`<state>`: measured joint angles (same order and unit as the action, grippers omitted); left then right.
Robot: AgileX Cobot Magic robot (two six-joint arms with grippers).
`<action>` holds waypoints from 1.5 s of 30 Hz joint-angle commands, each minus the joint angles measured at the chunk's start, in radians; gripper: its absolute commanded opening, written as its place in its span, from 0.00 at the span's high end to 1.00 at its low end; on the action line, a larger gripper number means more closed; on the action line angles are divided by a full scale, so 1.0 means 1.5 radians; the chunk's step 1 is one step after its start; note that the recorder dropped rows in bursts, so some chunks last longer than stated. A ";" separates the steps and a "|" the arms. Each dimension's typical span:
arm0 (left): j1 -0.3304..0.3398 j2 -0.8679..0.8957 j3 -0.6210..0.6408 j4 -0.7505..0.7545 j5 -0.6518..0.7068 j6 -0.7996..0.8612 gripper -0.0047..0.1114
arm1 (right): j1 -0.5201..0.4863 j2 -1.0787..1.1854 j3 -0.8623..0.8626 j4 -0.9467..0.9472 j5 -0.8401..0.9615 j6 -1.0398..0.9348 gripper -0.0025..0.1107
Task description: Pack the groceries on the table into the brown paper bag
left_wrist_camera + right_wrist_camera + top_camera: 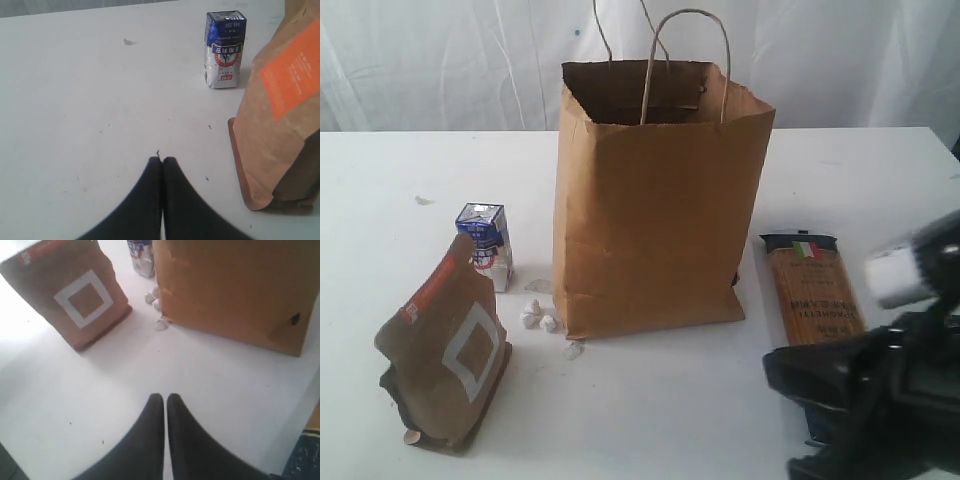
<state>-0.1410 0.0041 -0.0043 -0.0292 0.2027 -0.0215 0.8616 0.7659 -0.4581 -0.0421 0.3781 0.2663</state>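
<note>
At the middle of the worktop (650,420) the brown paper bag (660,210) stands upright with its mouth open. The small blue-white carton (486,243) and the tilted brown pouch (445,350) are on the left arm's side of it, and the long pasta pack (812,292) lies flat on the other side. The left gripper (161,161) and the right gripper (164,397) each have their jaws pressed together on nothing, well above bare worktop. Nothing braces the bag, so a brush from an arm or a heavy drop could slide or tip it. The leaning pouch may topple if nudged. The pasta pack lies close beside the right arm, which could shove it askew.
</note>
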 commanded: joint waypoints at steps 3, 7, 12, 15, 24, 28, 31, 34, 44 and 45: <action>0.001 -0.003 0.003 0.001 0.000 -0.001 0.96 | 0.032 0.205 -0.063 0.005 -0.095 -0.075 0.78; 0.001 -0.003 0.003 0.001 0.000 -0.001 0.96 | 0.042 0.325 -0.128 0.001 -0.124 -0.075 0.64; 0.001 -0.003 0.003 0.001 0.000 -0.001 0.96 | 0.042 0.452 -0.200 0.001 -0.157 -0.072 0.59; 0.001 -0.003 0.003 0.001 0.000 -0.001 0.96 | 0.042 0.513 -0.242 0.001 -0.159 -0.072 0.59; 0.001 -0.003 0.003 0.001 0.000 -0.001 0.96 | 0.034 0.660 -0.330 0.050 -0.138 -0.095 0.51; 0.001 -0.003 0.003 0.001 0.000 -0.001 0.96 | 0.017 0.702 -0.350 0.172 -0.138 -0.205 0.51; 0.001 -0.003 0.003 0.001 0.000 -0.001 0.96 | 0.012 0.728 -0.368 0.242 -0.139 -0.269 0.51; 0.001 -0.003 0.003 0.001 0.000 -0.001 0.96 | 0.007 0.747 -0.381 0.240 -0.141 -0.271 0.51; 0.001 -0.003 0.003 0.001 0.000 -0.001 0.96 | -0.030 0.776 -0.386 0.240 -0.170 -0.268 0.51; 0.001 -0.003 0.003 0.001 0.000 -0.001 0.96 | -0.030 0.780 -0.386 0.240 -0.170 -0.268 0.51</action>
<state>-0.1410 0.0041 -0.0043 -0.0292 0.2027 -0.0215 0.8302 1.9274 -1.0344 0.3154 0.1405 -0.1226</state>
